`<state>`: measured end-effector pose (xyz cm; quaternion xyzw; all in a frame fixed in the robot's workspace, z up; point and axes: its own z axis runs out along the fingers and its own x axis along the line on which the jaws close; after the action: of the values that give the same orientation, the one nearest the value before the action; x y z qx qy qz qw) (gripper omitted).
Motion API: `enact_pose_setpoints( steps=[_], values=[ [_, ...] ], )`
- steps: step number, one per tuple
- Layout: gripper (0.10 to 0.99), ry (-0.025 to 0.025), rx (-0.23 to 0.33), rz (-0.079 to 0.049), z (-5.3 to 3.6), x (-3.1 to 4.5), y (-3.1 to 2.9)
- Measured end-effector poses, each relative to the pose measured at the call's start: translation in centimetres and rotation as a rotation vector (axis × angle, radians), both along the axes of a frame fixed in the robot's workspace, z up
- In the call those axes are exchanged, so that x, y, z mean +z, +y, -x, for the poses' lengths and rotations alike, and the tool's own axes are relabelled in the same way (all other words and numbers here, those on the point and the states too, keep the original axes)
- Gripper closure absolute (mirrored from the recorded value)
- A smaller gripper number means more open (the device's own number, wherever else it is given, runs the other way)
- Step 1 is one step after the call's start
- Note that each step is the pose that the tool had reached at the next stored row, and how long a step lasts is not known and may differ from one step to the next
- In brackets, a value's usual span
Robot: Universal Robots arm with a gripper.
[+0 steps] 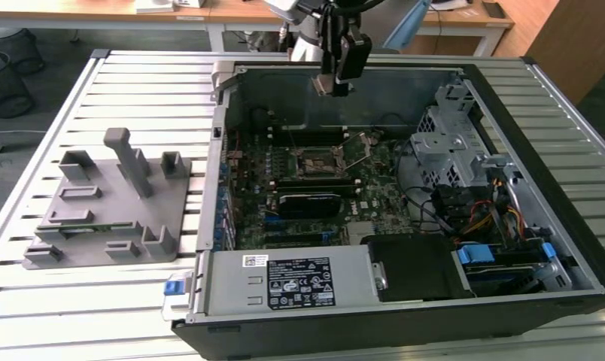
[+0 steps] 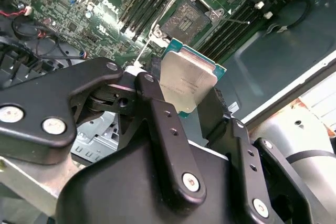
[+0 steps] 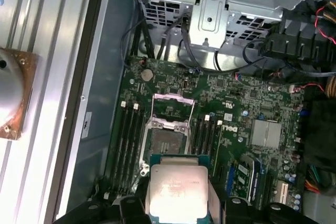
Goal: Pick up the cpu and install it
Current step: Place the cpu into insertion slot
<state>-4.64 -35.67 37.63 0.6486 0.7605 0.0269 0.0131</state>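
My gripper [image 1: 335, 84] hangs over the motherboard of the open computer case [image 1: 214, 162], shut on the cpu [image 1: 325, 83]. In both wrist views the cpu [image 2: 187, 78] [image 3: 176, 191] is a square chip with a shiny silver top and a green rim, clamped at its edges between the black fingers [image 2: 156, 109]. It is in the air, above the motherboard and apart from it. The socket [image 1: 317, 159] [image 2: 184, 16] [image 3: 165, 140] lies in the middle of the board with its metal frame swung open.
A grey fixture block [image 1: 107, 203] stands on the slatted table at the exterior view's left. Inside the case are a drive cage [image 1: 448, 143], a power supply [image 1: 282, 282] and cables [image 1: 483, 218]. A round metal part on a copper base [image 3: 10, 93] rests outside the case.
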Motion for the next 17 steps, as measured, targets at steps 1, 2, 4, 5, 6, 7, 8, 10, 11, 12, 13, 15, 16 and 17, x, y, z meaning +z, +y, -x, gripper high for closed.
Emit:
enact_pose_setpoints(
  steps=[1,2,4,5,6,7,8,10,11,12,13,15,16,17],
  values=[
    [0.561,0.0000,-0.006,0.000,0.00,-0.17,0.05],
    [0.561,0.0000,-0.012,0.000,0.00,-0.35,0.10],
    [0.561,0.0001,-0.023,0.000,0.00,-0.70,0.19],
    [0.561,0.0001,-0.028,0.000,0.00,-0.85,0.24],
    [0.561,0.0002,-0.033,0.000,-0.02,-0.94,0.28],
    [0.561,0.0001,-0.036,0.000,-0.03,-1.02,0.33],
    [0.561,0.0000,-0.040,0.000,-0.04,-1.09,0.34],
    [0.561,0.0000,-0.044,0.000,-0.04,-1.19,0.34],
    [0.561,0.0001,-0.045,0.000,-0.04,-1.22,0.34],
    [0.561,0.0002,-0.045,0.000,-0.04,-1.25,0.35],
    [0.561,0.0001,-0.045,0.000,-0.04,-1.28,0.35],
    [0.561,0.0000,-0.045,0.000,-0.04,-1.35,0.35],
    [0.561,0.0000,-0.045,0.000,-0.04,-1.43,0.35],
    [0.561,0.0000,-0.045,0.000,-0.03,-1.55,0.36]
  ],
)
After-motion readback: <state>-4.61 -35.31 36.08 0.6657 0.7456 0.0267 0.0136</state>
